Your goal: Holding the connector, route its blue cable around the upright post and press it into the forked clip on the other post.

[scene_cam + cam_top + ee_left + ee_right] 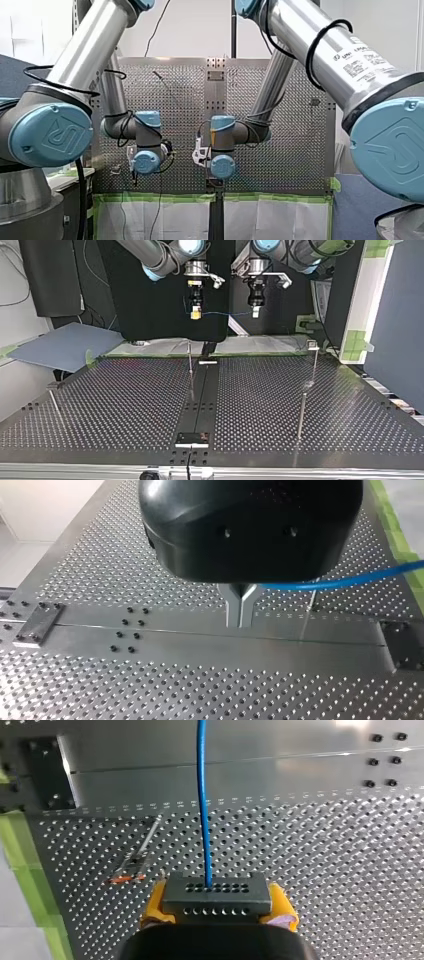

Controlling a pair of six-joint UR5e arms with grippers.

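A dark connector [215,890] with rows of holes sits between the yellow pads of my right gripper [218,904], which is shut on it. Its blue cable [202,805] runs straight ahead from the connector. In the left wrist view my left gripper [241,611] has its metal fingers shut on the blue cable [345,582], which leaves sideways. In the top view both grippers hang high above the table's far edge, my right gripper [196,314] at the left and my left gripper [255,311] at the right. The cable [225,315] spans between them. A thin upright post [190,362] stands below them.
A post with a small head [313,346] stands at the top view's far right, with another thin post [301,412] nearer. A short post [54,399] leans at the left. A dark rail [200,400] crosses the perforated table [125,405]. Green tape [150,197] edges the table.
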